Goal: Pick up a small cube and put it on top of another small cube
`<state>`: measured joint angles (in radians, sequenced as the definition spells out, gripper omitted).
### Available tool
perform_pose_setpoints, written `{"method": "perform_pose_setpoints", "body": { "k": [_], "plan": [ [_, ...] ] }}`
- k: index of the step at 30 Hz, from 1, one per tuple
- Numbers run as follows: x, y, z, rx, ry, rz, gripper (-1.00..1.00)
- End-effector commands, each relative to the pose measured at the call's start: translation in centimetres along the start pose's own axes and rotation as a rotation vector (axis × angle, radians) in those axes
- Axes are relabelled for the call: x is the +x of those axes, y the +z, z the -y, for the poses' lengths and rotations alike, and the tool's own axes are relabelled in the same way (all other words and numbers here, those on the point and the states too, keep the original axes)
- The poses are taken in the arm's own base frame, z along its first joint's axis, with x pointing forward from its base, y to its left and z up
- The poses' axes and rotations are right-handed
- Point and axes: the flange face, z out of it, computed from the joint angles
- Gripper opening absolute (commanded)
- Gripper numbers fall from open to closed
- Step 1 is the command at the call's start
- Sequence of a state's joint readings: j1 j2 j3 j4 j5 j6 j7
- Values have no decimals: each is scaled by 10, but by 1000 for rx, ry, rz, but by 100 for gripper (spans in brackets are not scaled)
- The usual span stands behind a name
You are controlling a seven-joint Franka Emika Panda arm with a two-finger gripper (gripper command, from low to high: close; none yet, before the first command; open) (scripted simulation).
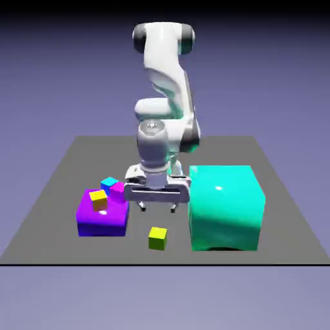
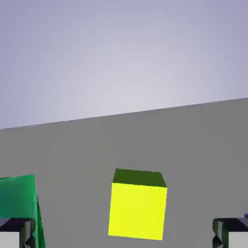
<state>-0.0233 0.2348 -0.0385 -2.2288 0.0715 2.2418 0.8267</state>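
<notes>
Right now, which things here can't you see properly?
- Blue cube: exterior view, mostly behind the pink cube.
- Purple block: only a sliver at the right edge of the hand view, the rest out of frame.
- Teal block: hand view, cut off by the left edge.
- Tool fingertips: cut off by the bottom edge.

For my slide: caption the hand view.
Open gripper facing a yellow cube on the table.

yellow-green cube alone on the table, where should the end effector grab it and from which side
Grip the yellow-green cube across two opposite flat side faces, coming straight down from above. It sits flat and alone on the table, with bare space around it. The open end effector is wide enough to straddle it.
</notes>
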Motion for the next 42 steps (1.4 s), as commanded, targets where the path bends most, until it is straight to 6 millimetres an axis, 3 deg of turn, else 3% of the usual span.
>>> {"method": "perform_pose_setpoints", "body": {
  "k": [1,6,8,12,13,14,18,24,31,33,34,38,39,40,41,42],
  "plan": [
    [4,11,2,-33,10,32,0],
    [23,66,10,-198,57,189,0],
    [23,67,10,-201,58,192,0],
    [17,135,3,-201,58,192,0],
    [17,135,3,-201,58,192,-100],
    [17,135,3,-201,58,192,-100],
    [25,63,6,-202,59,189,-100],
    [43,-4,-80,-213,94,170,-100],
    [39,-58,-185,-190,130,198,-100],
    [35,-66,-208,-180,134,211,-100],
    [35,-66,-208,-180,134,211,-100],
    [29,-3,-213,-180,134,211,-100],
    [28,2,-213,-180,134,211,-100],
    [28,2,-213,-180,134,211,100],
    [28,2,-213,-180,134,211,100],
    [31,-14,-211,-180,134,211,100]
  ]
}}
